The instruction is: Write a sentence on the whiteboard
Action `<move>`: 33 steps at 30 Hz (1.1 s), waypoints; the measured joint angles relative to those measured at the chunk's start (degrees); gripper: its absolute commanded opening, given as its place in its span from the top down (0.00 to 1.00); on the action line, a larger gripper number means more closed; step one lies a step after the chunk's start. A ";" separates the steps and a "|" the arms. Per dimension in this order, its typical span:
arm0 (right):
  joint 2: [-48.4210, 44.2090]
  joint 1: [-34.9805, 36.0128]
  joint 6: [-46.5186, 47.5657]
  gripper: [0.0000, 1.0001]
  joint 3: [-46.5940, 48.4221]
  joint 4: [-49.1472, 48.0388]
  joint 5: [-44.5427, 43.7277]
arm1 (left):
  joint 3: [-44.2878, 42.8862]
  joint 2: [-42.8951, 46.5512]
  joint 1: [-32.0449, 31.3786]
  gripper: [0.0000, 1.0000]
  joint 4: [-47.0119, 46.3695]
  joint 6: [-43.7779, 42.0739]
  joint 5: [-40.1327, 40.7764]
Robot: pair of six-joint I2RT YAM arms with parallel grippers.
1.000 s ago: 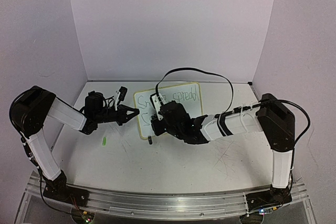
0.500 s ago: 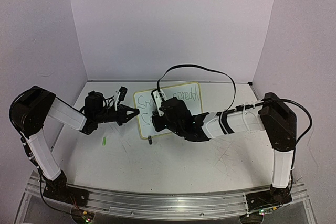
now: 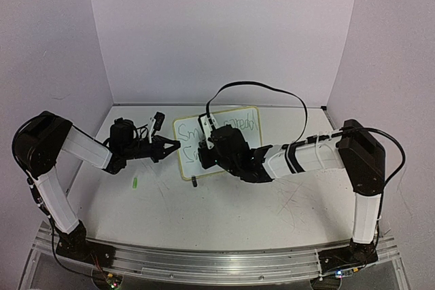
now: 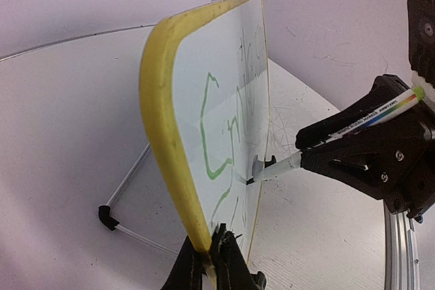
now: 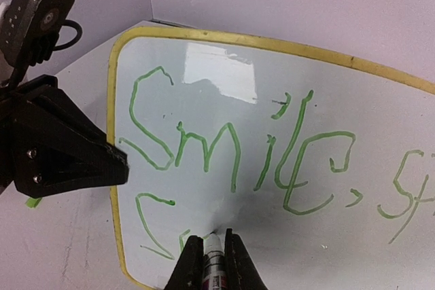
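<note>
The sentence (image 5: 233,161) has its first line down, the second barely begun; my right jaws clamp the marker (image 5: 213,263), tip on the whiteboard (image 5: 380,134), which stands on the bench (image 3: 224,215), edge pinched by my left jaws

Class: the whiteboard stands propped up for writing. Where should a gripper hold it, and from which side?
Pinch the whiteboard's thin yellow frame at the left edge, coming from the left, as the left gripper does. The rim fits between the jaws, and the face is left free for the right gripper's marker.
</note>
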State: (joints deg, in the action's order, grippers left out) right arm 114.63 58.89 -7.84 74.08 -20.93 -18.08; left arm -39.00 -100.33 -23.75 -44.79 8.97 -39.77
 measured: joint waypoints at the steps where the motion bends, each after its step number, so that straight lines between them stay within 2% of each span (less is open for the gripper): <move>1: 0.00 0.01 -0.26 1.00 -0.31 -0.03 0.18 | 0.00 0.00 0.00 1.00 0.01 0.00 0.00; 19: -0.09 0.28 -2.77 1.00 -2.24 0.38 1.66 | 0.00 0.00 0.00 1.00 0.00 -0.02 -0.07; 33: -3.98 -0.66 -2.56 1.00 -3.87 1.52 1.92 | 0.00 0.00 -0.02 1.00 0.02 -0.07 -0.24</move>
State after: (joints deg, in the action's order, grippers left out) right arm 110.65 58.23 -10.40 70.21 -19.41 -16.17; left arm -39.00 -100.33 -23.77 -44.78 8.91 -40.01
